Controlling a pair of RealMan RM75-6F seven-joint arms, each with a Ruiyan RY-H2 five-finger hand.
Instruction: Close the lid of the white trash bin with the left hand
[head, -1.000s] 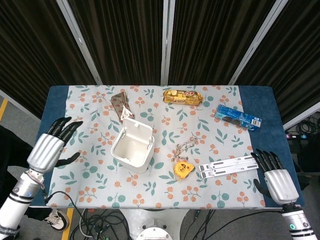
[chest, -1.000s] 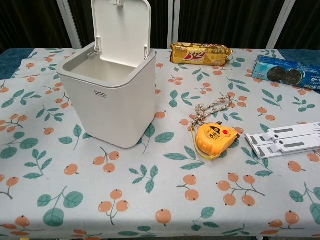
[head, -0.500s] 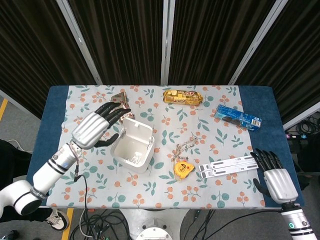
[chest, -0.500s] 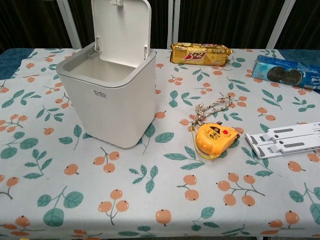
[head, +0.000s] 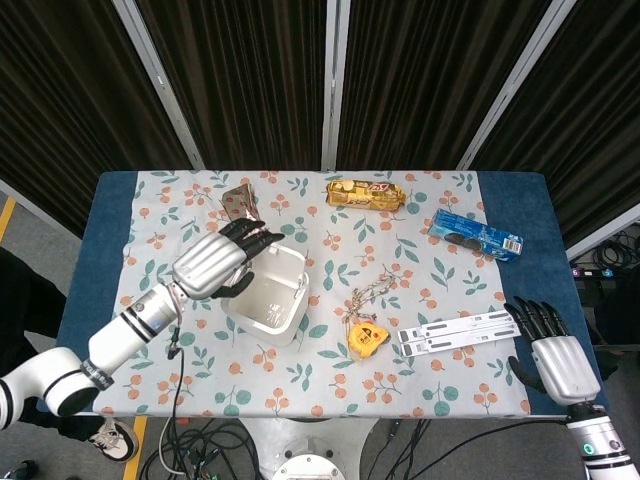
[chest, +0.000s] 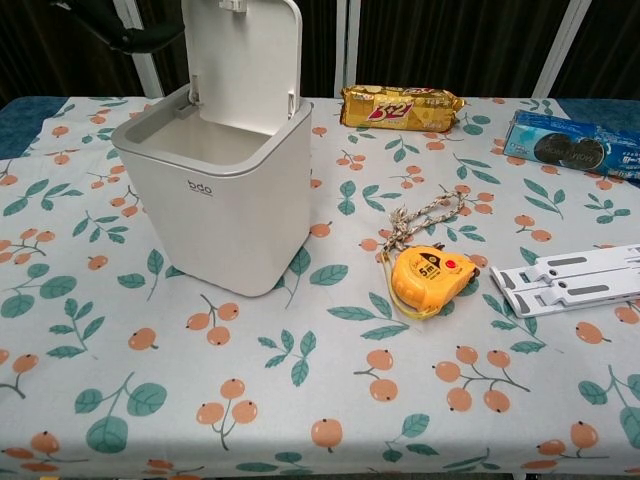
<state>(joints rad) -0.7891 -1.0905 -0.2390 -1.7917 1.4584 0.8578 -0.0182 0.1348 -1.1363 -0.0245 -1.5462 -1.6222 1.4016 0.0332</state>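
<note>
Fingers spread, holding nothing, left hand (head: 213, 264) hovers beside white trash bin (chest: 212, 195); its light, stiff hinged lid (chest: 241, 60) should tip shut if pushed at its top edge.

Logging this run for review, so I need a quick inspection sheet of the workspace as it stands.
Surface: table under a fruit-print cloth.
Job's things: white trash bin, lid upright and open.
Clutter: yellow tape measure with cord, gold biscuit pack, blue cookie pack, white folding stand, brown wrapper.
Hands: left hand above the bin's far-left rim beside the lid, fingers apart; right hand open at the table's near right edge.
Cables: bundle below the near edge.
Surroundings: dark curtains.
</note>
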